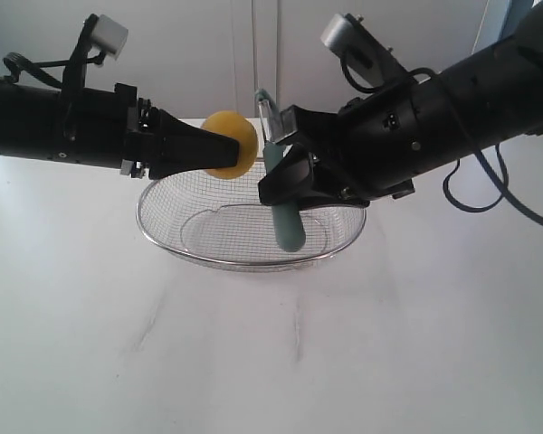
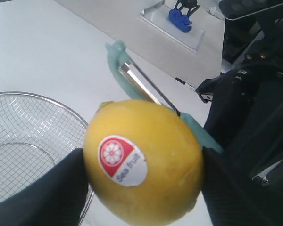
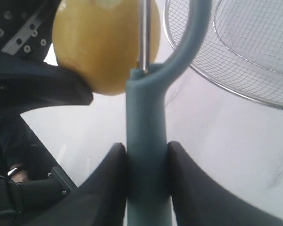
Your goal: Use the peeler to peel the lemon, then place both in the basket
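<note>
Above the basket [image 1: 159, 237], which sits on the white tabletop [image 1: 407, 344], the left hand [image 1: 215, 146] is clenched on the lemon [image 1: 240, 134]. Its dark fingers [image 2: 47, 188] press on two opposite sides of the fruit, and the red-and-white sticker [image 2: 121, 159] faces the wrist camera. The right hand [image 1: 288, 179] grasps the peeler [image 1: 288, 221] by its teal handle, roughly upright over the basket. The blade head points up, just beside the lemon; I cannot tell whether they touch. There is one lemon, one peeler, one basket and two hands.
</note>
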`<state>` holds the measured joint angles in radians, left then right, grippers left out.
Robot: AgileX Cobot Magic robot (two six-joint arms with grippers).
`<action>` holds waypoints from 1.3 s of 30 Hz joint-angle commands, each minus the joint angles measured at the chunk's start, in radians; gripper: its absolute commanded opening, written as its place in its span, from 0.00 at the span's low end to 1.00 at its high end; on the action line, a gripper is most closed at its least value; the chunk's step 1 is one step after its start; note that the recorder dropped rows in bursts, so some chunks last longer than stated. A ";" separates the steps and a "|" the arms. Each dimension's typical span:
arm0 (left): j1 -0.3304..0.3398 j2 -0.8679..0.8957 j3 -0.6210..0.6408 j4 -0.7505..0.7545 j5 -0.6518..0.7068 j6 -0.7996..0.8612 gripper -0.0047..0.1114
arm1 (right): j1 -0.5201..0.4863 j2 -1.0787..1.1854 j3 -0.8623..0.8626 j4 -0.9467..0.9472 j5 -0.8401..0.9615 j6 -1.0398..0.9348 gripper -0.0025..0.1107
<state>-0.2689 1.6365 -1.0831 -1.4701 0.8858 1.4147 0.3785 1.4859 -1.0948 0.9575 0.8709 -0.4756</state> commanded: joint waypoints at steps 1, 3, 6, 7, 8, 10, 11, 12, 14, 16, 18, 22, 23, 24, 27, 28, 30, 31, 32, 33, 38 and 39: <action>0.000 -0.008 0.004 -0.025 0.022 0.003 0.04 | -0.001 -0.007 0.002 -0.024 -0.004 0.009 0.02; 0.000 -0.008 0.004 -0.025 0.022 0.003 0.04 | -0.001 -0.007 0.002 -0.024 -0.004 0.009 0.02; 0.000 -0.008 0.004 -0.025 0.022 -0.001 0.04 | -0.001 -0.007 0.002 -0.040 -0.004 0.011 0.02; 0.000 -0.008 0.004 -0.025 0.022 -0.001 0.04 | -0.001 -0.007 0.002 -0.048 -0.004 0.018 0.02; 0.000 -0.008 0.004 -0.025 0.022 -0.001 0.04 | -0.001 -0.007 0.002 -0.063 -0.004 0.034 0.02; 0.000 -0.008 0.004 -0.025 0.022 -0.001 0.04 | -0.001 -0.005 0.002 -0.084 -0.004 0.037 0.02; 0.000 -0.008 0.004 -0.025 0.022 -0.001 0.04 | -0.001 -0.005 0.002 -0.098 -0.004 0.037 0.02; 0.000 -0.008 0.004 -0.025 0.022 -0.001 0.04 | -0.001 0.000 0.002 -0.106 -0.004 0.037 0.02; 0.000 -0.008 0.004 -0.025 0.022 -0.001 0.04 | -0.001 0.018 0.002 -0.106 -0.003 0.037 0.02; 0.000 -0.008 0.004 -0.025 0.022 -0.001 0.04 | -0.001 0.035 0.002 -0.100 0.000 0.037 0.02; 0.000 -0.008 0.004 -0.025 0.022 -0.001 0.04 | -0.001 0.059 0.002 -0.091 0.012 0.037 0.02; 0.000 -0.008 0.004 -0.025 0.022 -0.001 0.04 | -0.001 0.102 0.002 -0.066 0.045 0.033 0.02; 0.000 -0.008 0.004 -0.025 0.022 -0.001 0.04 | -0.001 0.110 0.002 -0.057 0.054 0.027 0.02; 0.000 -0.008 0.004 -0.025 0.022 -0.001 0.04 | -0.001 0.117 0.002 -0.050 0.058 0.020 0.02; 0.000 -0.008 0.004 -0.025 0.022 -0.001 0.04 | 0.001 0.128 0.002 -0.013 0.090 -0.023 0.02; 0.000 -0.008 0.004 -0.025 0.022 -0.001 0.04 | 0.001 0.130 0.002 0.004 0.103 -0.047 0.02; 0.000 -0.008 0.004 -0.025 0.022 0.001 0.04 | 0.001 0.132 0.002 0.032 0.121 -0.087 0.02; 0.000 -0.008 0.004 -0.025 0.022 0.003 0.04 | 0.001 0.132 0.002 0.043 0.131 -0.099 0.02; 0.000 -0.008 0.004 -0.025 0.022 0.003 0.04 | 0.001 0.132 0.002 0.058 0.133 -0.108 0.02; 0.000 -0.008 0.004 -0.025 0.022 0.003 0.04 | 0.001 0.132 0.002 0.071 0.138 -0.118 0.02; 0.000 -0.008 0.004 -0.025 0.022 0.003 0.04 | 0.001 0.132 0.002 0.085 0.145 -0.128 0.02; 0.000 -0.008 0.004 -0.025 0.022 0.003 0.04 | 0.001 0.132 0.002 0.085 0.145 -0.128 0.02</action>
<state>-0.2689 1.6365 -1.0831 -1.4701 0.8858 1.4147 0.3785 1.6212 -1.0948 1.0261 1.0100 -0.5867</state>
